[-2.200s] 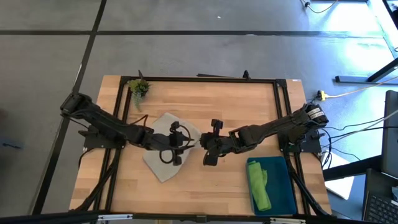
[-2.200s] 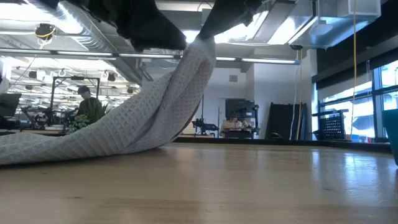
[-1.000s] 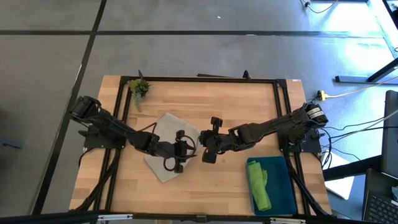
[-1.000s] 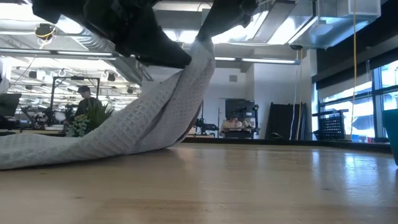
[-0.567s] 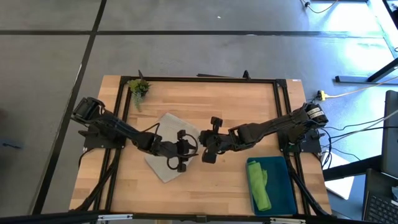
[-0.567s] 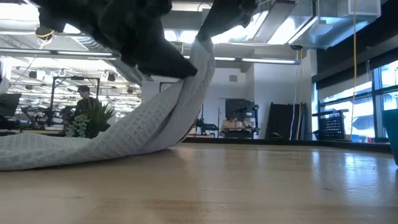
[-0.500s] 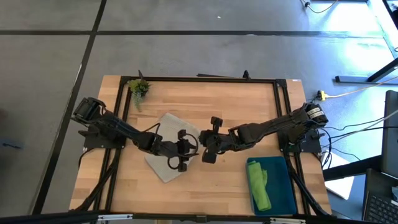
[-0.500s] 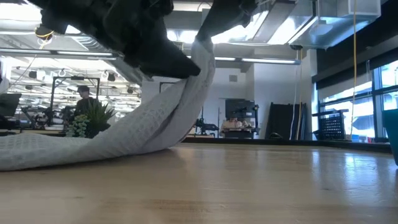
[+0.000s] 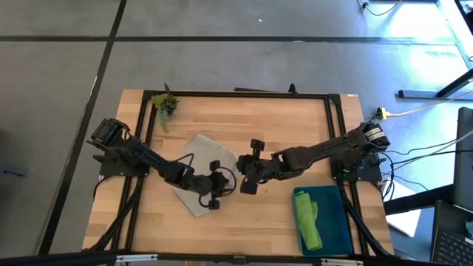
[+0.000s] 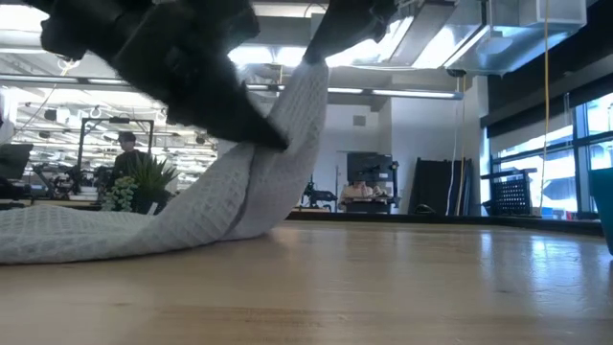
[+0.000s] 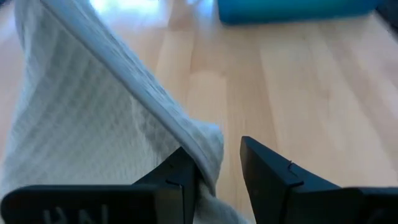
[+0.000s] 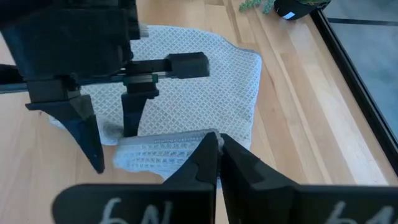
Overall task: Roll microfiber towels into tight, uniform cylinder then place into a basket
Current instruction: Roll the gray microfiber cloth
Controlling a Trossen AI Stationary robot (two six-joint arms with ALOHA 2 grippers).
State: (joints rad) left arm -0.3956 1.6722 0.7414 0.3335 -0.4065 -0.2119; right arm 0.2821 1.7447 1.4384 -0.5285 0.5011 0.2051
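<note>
The grey towel (image 9: 194, 164) is pinched aloft by the closed right gripper (image 12: 218, 144) — its edge straddled by the part-open left gripper (image 11: 217, 168), nothing clamped; rolling awaits a flat spread.

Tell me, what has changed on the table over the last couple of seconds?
The left gripper, fingers open, slid across the grey towel toward its near-right edge and dropped lower beside the raised fold. The right gripper stayed shut on the towel's lifted corner. The green towel still lies in the basket.

towels: 2 (grey (image 9: 194, 159), green (image 9: 308, 217)) | basket (image 9: 337, 222): 1 | plant (image 9: 165, 103): 1
</note>
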